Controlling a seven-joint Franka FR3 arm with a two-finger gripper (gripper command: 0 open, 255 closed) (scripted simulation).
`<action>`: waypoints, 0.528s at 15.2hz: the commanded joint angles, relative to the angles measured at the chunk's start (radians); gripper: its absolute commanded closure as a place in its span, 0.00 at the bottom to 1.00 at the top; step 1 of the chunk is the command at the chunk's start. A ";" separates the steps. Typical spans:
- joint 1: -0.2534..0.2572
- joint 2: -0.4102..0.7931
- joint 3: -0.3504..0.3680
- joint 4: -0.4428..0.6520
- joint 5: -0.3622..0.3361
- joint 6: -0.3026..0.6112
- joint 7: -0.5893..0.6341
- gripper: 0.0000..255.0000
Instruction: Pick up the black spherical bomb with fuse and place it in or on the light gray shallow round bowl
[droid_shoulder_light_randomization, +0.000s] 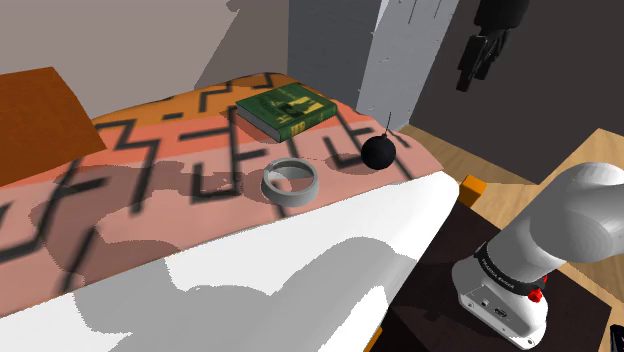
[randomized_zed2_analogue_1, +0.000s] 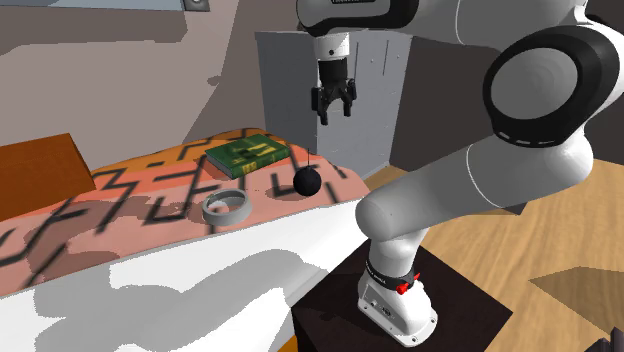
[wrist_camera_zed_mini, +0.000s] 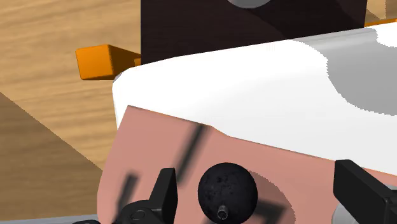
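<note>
In the shoulder view, the bomb (droid_shoulder_light_randomization: 379, 152) sits fuse-up on the patterned bed cover (droid_shoulder_light_randomization: 180, 190) near its corner, with the bowl (droid_shoulder_light_randomization: 289, 183) close by. The gripper (droid_shoulder_light_randomization: 485, 50) hangs high above, off to that view's right. In the second exterior view, the bomb lies well below the gripper, slightly left. In the wrist view, the fingers (wrist_camera_zed_mini: 167, 191) stand apart and empty. The bomb shows between them, nearer one finger, so the descent probably needs a small sideways correction.

The scene is lit evenly and fairly brightly, broad hard-edged grey shadows are thrown across the bed (droid_shoulder_light_randomization: 300, 270), and a small dark shadow is cast beside the bomb (droid_shoulder_light_randomization: 379, 152)
</note>
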 joint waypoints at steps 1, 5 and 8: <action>0.000 0.000 0.000 0.000 0.000 0.000 0.000 0.00; -0.002 0.057 -0.028 -0.076 0.010 0.159 -0.002 0.00; -0.002 0.116 -0.048 -0.118 0.020 0.279 -0.006 0.00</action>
